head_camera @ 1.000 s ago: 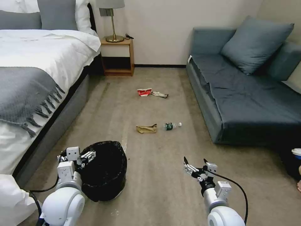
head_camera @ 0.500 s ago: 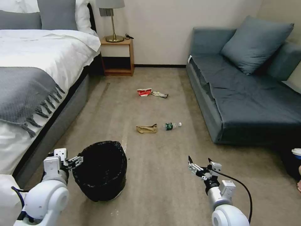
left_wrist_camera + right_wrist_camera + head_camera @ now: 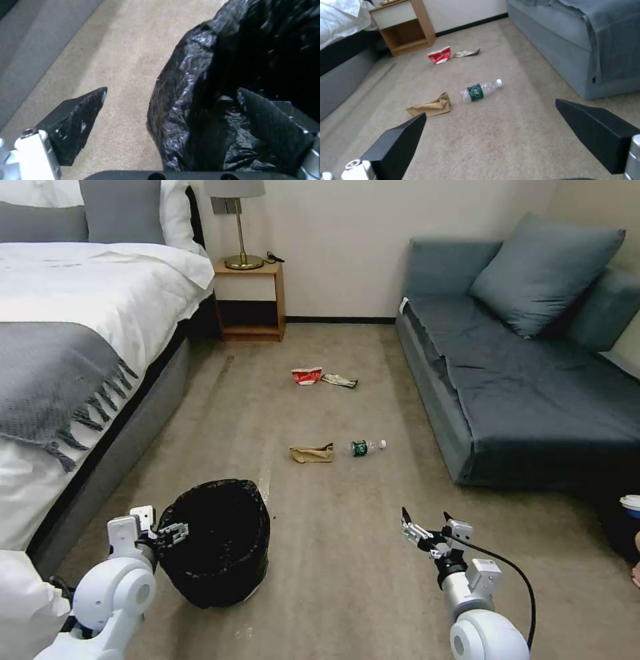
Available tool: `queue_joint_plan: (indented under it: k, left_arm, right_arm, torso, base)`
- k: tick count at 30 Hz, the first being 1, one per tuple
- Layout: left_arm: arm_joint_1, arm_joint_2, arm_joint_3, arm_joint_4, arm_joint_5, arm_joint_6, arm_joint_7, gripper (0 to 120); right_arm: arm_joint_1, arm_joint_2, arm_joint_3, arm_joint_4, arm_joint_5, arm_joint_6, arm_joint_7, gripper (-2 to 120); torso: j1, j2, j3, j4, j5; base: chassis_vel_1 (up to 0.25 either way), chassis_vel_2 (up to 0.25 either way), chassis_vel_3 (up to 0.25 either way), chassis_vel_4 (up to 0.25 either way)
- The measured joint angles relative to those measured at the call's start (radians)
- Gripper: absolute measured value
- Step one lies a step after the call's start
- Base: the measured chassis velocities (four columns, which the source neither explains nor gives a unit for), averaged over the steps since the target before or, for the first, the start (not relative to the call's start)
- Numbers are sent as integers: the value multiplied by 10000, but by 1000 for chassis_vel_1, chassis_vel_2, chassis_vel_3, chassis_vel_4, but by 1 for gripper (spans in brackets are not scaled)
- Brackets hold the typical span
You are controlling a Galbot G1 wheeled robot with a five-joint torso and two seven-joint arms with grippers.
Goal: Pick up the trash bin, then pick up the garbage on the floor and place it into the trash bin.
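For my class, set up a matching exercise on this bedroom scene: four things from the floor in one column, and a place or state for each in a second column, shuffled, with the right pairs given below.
Column 1
1. trash bin
2. plastic bottle
3. snack wrapper
4. brown paper bag

Column 2
A. lying on its side, nearest the sofa
B. crushed, red and white, closest to the nightstand
C. its black-lined rim sits between the open fingers of the left gripper
D. crumpled, just bed-side of the bottle

Pairs: 1-C, 2-A, 3-B, 4-D
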Motion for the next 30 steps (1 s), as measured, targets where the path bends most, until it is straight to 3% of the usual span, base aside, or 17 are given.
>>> queue_joint_plan:
  k: [7, 17, 23, 27, 30]
  left_arm:
    - [-294, -70, 144, 357, 13, -16, 60, 90]
    - [-219, -150, 235, 554, 60, -28, 369, 49]
    - [-165, -123, 166, 490, 53, -30, 432, 32]
    - [-110, -112, 110, 408, 71, -34, 538, 12]
    - [-86, -113, 100, 391, 104, -35, 586, 8]
  right_arm:
    - [0, 59, -24, 1, 5, 7, 0, 100]
    - [-167, 150, -50, 358, 133, -22, 3, 100]
    - [-232, 172, -34, 481, 177, -45, 10, 100]
    - [-310, 224, -50, 551, 180, -49, 19, 100]
    - [-329, 238, -57, 557, 181, -49, 26, 100]
  torso:
    - [0, 0, 0, -1, 0]
    - [0, 0, -1, -1, 0]
    - [0, 0, -1, 0, 0]
    - [0, 0, -1, -1, 0]
    - [0, 0, -1, -1, -1]
  base:
    - [0, 0, 0, 0]
    - [0, 0, 0, 0]
    - [0, 0, 0, 0]
    - [0, 0, 0, 0]
    - [0, 0, 0, 0]
